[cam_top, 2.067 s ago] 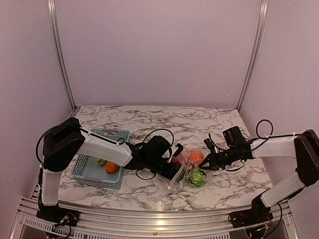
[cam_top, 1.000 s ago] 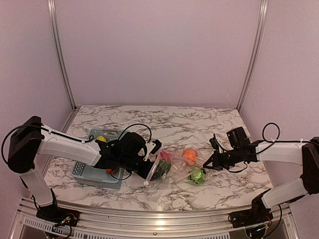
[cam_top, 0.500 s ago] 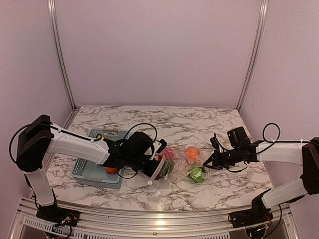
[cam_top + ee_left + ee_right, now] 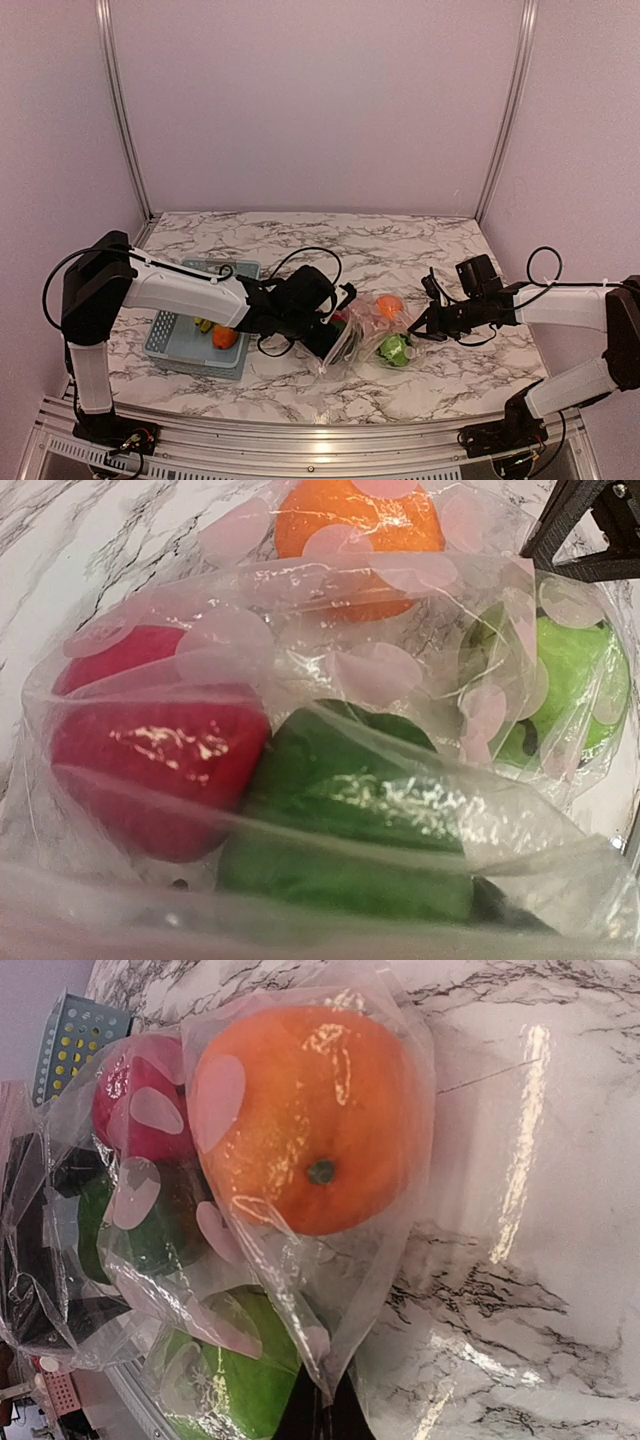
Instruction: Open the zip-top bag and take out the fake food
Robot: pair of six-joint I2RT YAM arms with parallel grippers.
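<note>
- right gripper [image 4: 416,328] pinched shut on an edge of the zip-top bag [image 4: 360,345];
- left gripper [image 4: 335,337] at the bag's mouth, apparently inside; it is wide open;
- red fruit [image 4: 150,750], green pepper [image 4: 350,840] and orange [image 4: 310,1120] lie inside

The marble-patterned table [image 4: 300,240] carries a light blue basket [image 4: 170,342] at left and the zip-top bag [image 4: 365,332] near its middle.

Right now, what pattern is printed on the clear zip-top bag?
Pale pink round dots on clear plastic; the left wrist view shows the zip-top bag best.
</note>
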